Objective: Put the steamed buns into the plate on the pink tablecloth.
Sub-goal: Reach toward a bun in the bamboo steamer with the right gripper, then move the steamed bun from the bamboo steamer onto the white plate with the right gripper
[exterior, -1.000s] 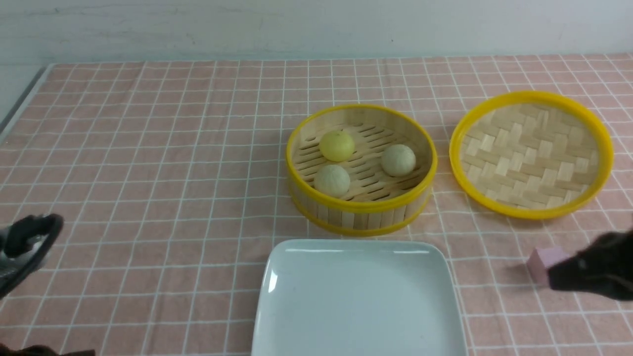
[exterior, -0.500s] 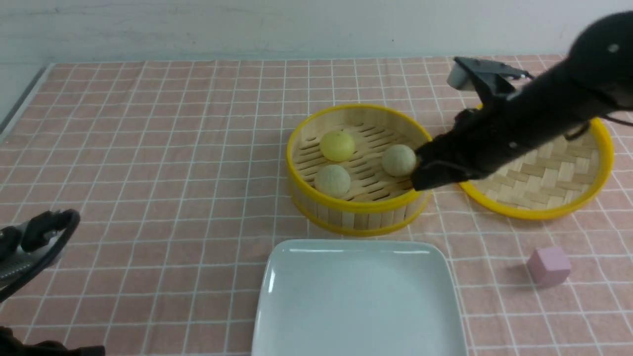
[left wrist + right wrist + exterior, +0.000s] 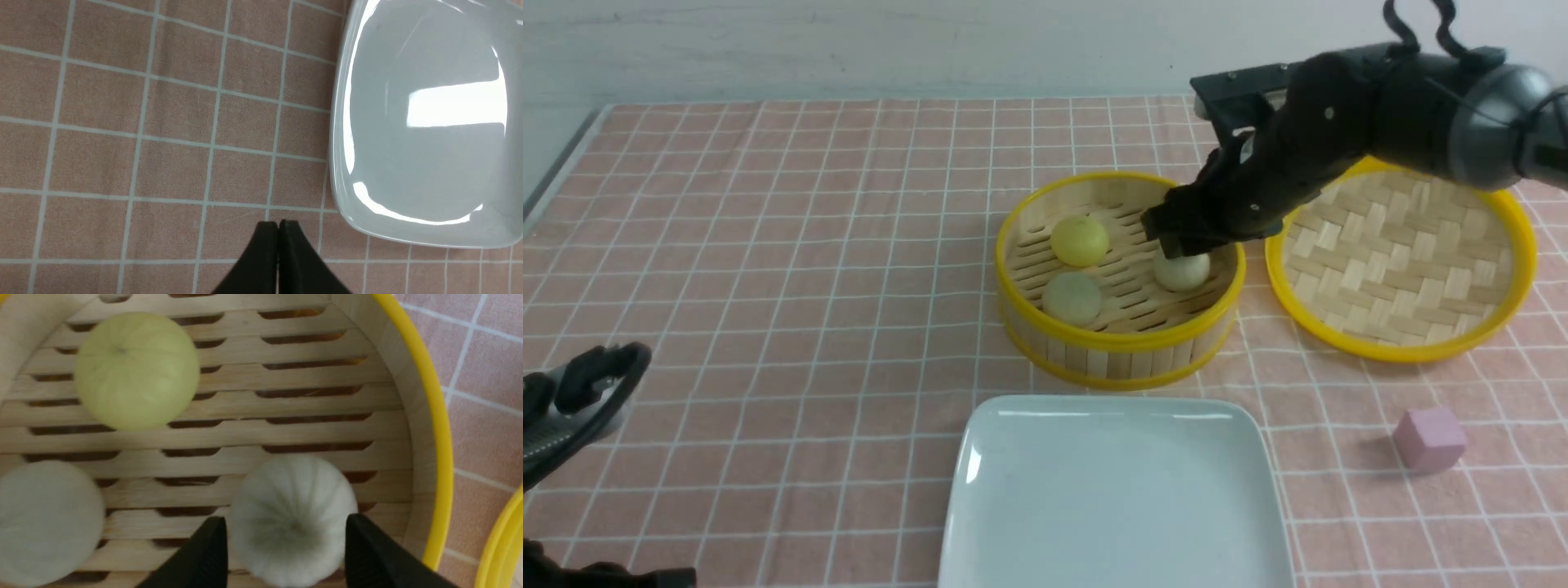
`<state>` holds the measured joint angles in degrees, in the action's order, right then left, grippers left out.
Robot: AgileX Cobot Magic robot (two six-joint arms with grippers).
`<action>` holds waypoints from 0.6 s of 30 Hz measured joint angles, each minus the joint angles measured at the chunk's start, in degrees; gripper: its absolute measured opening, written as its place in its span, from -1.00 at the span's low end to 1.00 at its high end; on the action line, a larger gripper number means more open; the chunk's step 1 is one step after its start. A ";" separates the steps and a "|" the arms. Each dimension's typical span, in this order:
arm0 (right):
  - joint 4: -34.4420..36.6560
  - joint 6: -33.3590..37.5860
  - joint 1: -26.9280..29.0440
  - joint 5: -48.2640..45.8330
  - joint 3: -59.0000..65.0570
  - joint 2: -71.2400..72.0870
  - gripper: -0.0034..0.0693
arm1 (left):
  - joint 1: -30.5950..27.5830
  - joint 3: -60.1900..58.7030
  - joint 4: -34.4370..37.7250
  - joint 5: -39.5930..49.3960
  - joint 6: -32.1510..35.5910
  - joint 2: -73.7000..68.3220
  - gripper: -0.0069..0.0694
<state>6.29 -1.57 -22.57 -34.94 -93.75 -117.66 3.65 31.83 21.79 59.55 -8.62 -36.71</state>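
Three steamed buns lie in the bamboo steamer (image 3: pixel 1123 358): a yellow one (image 3: pixel 1079 240) at the back, a beige one (image 3: pixel 1072 298) in front of it and a beige one (image 3: pixel 1184 273) on the right. My right gripper (image 3: pixel 1178 247) reaches down into the steamer, open. Its fingers (image 3: pixel 208 547) straddle the right beige bun (image 3: pixel 292 514), close beside it. The yellow bun (image 3: pixel 137 371) and the other beige bun (image 3: pixel 47 522) lie apart from it. The white plate (image 3: pixel 1116 498) sits empty on the pink tablecloth (image 3: pixel 768 245) at the front. My left gripper (image 3: pixel 278 223) hangs shut over the cloth beside the plate (image 3: pixel 425 163), low on the left (image 3: pixel 572 400).
The steamer's woven lid (image 3: pixel 1401 253) lies upside down to the right of the steamer, partly under my right arm. A small pink cube (image 3: pixel 1429 439) rests on the cloth right of the plate. The table's left edge (image 3: pixel 556 171) runs along the far left.
My right arm swung from beside the pink cube up and over into the steamer, and its jaws opened around the right beige bun. The left gripper shifted only slightly.
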 joint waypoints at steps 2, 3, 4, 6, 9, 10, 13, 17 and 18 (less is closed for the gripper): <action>-1.20 -0.05 0.00 0.79 0.00 -1.28 0.17 | 0.00 0.00 0.02 0.00 -0.05 0.00 -0.73; -1.47 -0.11 0.00 0.93 0.00 -1.98 0.08 | 0.00 0.00 0.02 -0.02 -0.05 0.00 -0.73; -1.48 -0.15 0.00 0.98 0.00 -2.34 -0.10 | 0.00 0.00 0.02 -0.02 -0.05 0.00 -0.73; -1.48 -0.15 0.00 0.98 0.00 -2.40 -0.27 | 0.00 0.00 0.02 -0.02 -0.05 0.00 -0.72; -1.15 -0.15 0.00 -1.02 -0.20 -1.12 -0.80 | 0.00 0.00 0.02 -0.07 -0.05 0.00 -0.72; -1.04 -0.15 0.00 -3.65 -0.20 0.65 -0.84 | 0.00 0.00 0.02 -0.07 -0.05 0.00 -0.71; -0.77 -0.15 0.00 -9.85 -0.20 5.93 -0.84 | 0.00 0.00 0.02 -0.07 -0.05 0.00 -0.71; 3.37 -0.08 0.00 -21.14 2.12 17.17 -0.84 | 0.00 0.00 0.07 0.12 -0.41 0.00 -0.70; 5.06 0.07 -0.18 -23.39 4.30 20.25 -0.84 | 0.00 0.00 0.07 0.39 -0.88 0.00 -0.70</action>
<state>11.35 -1.50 -22.75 -58.33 -89.45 -97.41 3.65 31.83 21.85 59.94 -9.50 -36.71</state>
